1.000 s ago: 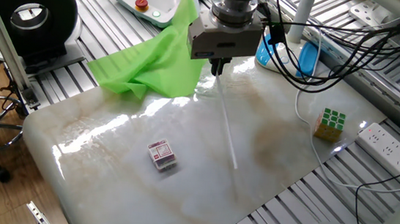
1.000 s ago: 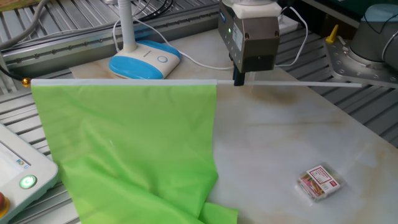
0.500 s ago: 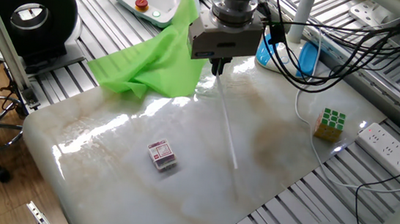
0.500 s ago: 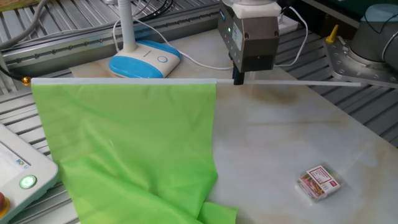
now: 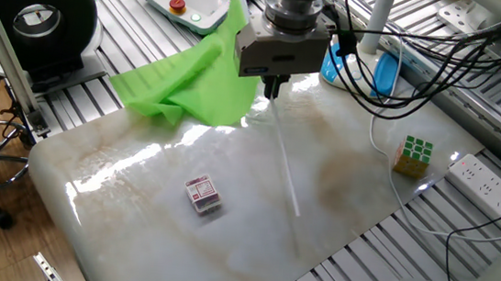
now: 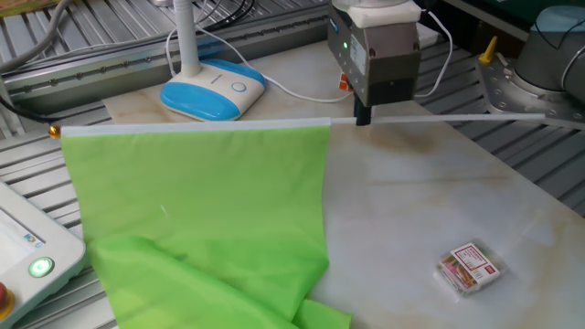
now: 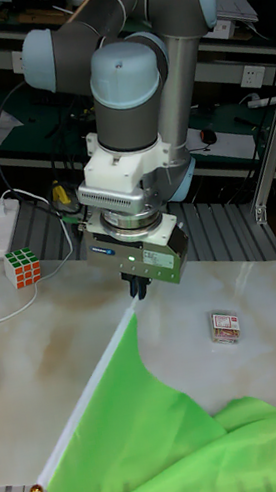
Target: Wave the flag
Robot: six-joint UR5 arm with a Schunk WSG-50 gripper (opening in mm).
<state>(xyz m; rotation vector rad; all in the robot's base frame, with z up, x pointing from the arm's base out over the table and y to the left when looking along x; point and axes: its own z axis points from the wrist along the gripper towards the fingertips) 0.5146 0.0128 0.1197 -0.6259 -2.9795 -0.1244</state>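
The flag is held up over the table, its cloth draping over one corner and its stick reaching toward the middle, with the gripper holding the stick just beside the cloth's edge. A small box is sitting near the table's middle, well apart from the stick, while a cube is resting at the opposite edge and a lamp base is sitting behind the cloth.

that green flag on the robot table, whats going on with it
The UR5's gripper is shut on the flag's white stick, just beside the cloth. The lime-green cloth hangs from the raised stick, its lower edge bunched on the table and spilling over its edge. A small card box and a Rubik's cube sit untouched nearby.
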